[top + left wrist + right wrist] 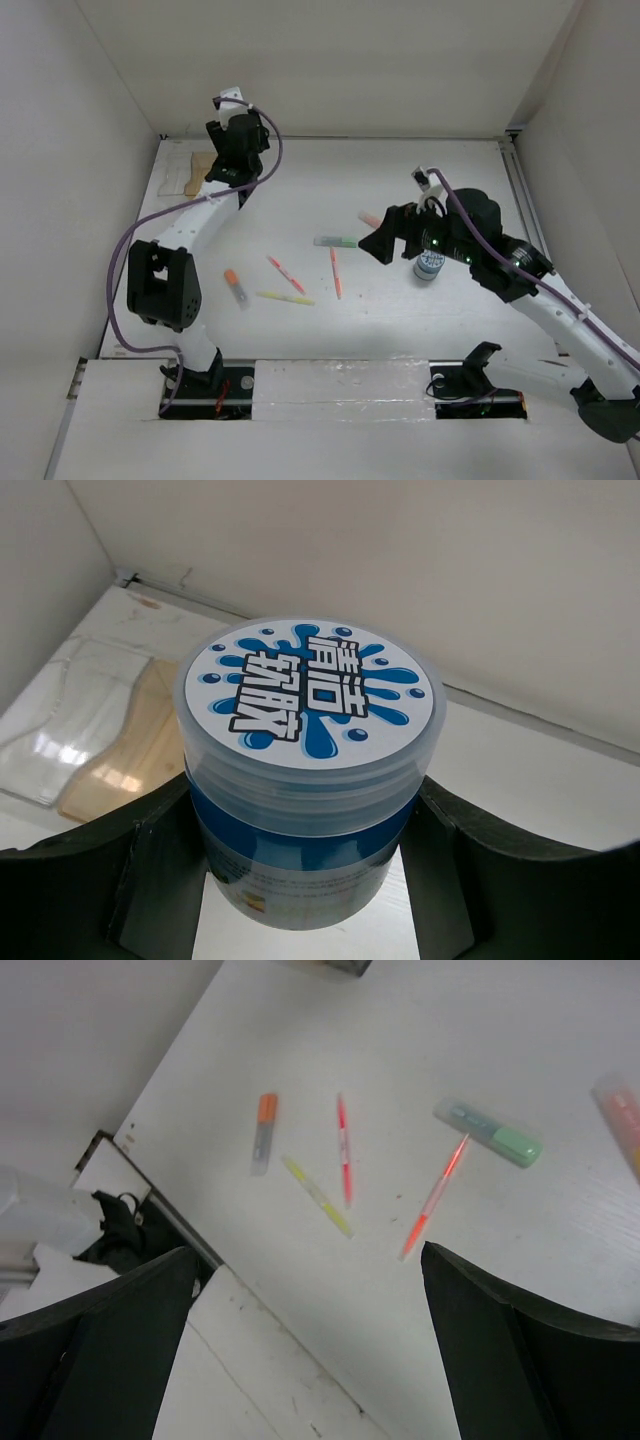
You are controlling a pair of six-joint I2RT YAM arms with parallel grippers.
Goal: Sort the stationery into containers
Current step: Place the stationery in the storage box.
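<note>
Stationery pens [287,273] lie scattered mid-frame on the surface [400,330]; the left pincer [310,880], pinching a blue-and-white jar [310,740], hangs beside the containers [190,172] at upper left, apparently for deposit, while the right pincer [315,1360], spread wide, hovers above the pens, apparently for pickup.

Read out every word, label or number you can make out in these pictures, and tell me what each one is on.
"清洁软胶": white characters on the blue-splash lid of the round blue-and-white plastic jar.
Small print on that jar's blue side label: too blurred to read.
Label of the second blue-and-white jar: too small to read.
The mint-green highlighter and the thin orange-red pen: no legible print.
</note>
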